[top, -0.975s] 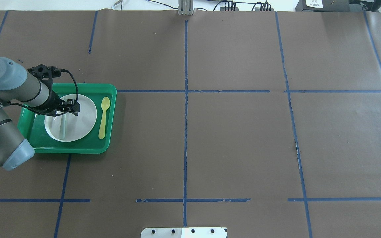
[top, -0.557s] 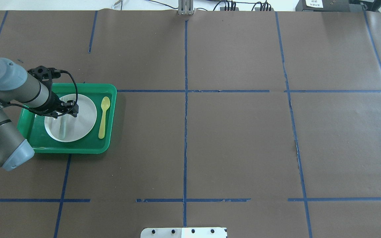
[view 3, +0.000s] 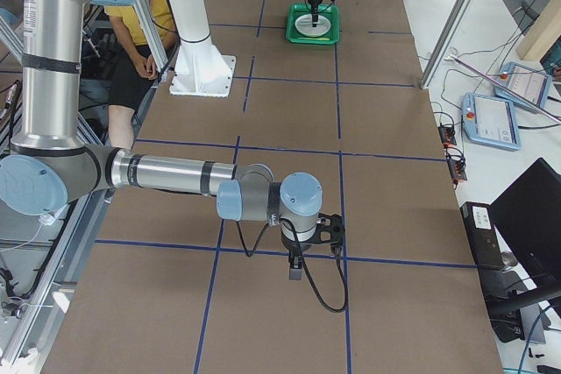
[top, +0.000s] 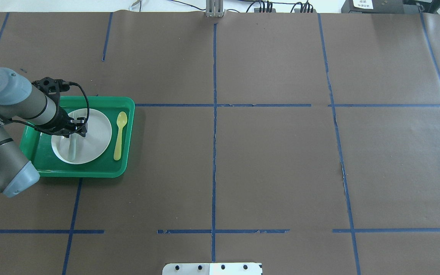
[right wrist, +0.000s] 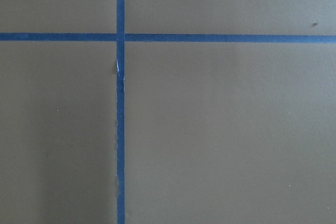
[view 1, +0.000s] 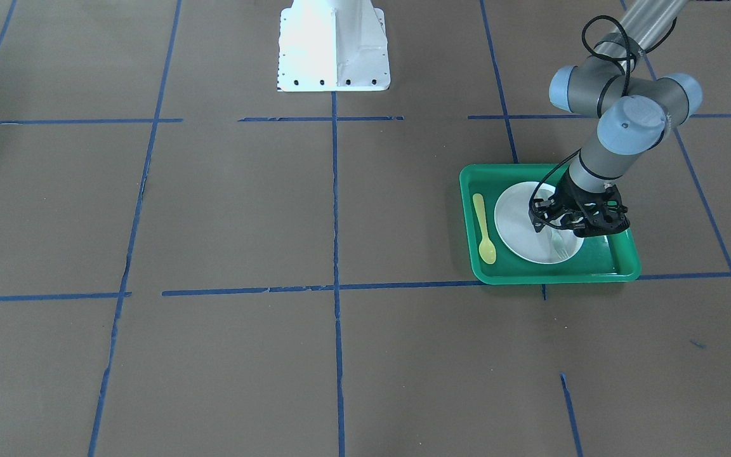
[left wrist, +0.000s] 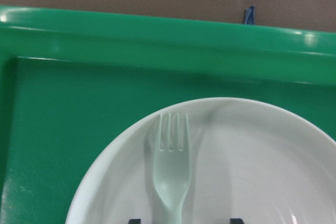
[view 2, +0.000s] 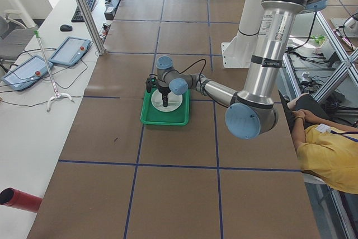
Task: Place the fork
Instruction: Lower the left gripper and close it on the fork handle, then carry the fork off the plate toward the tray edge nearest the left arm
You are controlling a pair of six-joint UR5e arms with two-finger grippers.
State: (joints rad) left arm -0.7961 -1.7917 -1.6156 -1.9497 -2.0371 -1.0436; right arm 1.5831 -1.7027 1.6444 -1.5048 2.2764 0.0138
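on the plate (top: 98, 131), in its left part in the overhead frame, the fork (left wrist: 170, 174) lies flat, tines toward the upper rim of the tray (top: 101, 99) and handle running down the frame. nothing lifts it; it rests on the plate by its own weight. the left gripper (top: 75, 133) hangs right over it with its jaws spread. in the wrist view two dark fingertips (left wrist: 135, 220) sit at the bottom edge on either side of the handle and do not pinch it. that straddle suits either closing on the handle or having just let it go, and i cannot say which. the spoon (top: 122, 119) lies in the tray at the plate's right, lengthways, so the bare strip at the plate's left looks like the matching spot for a fork, though that is a guess. much is hard to read. the wrist frame cuts off the handle's end, and the gripper covers the tines in the overhead view. in the front view the pale fork almost melts into the plate. whether the fingertips touch the plate does not show. the right gripper (view 3: 295, 271) hovers over the table (top: 266, 160), well apart from the tray. the right side camera shows it clearly, but its wrist view shows only tape (right wrist: 120, 129) on brown paper, so i cannot tell how its jaws stand.
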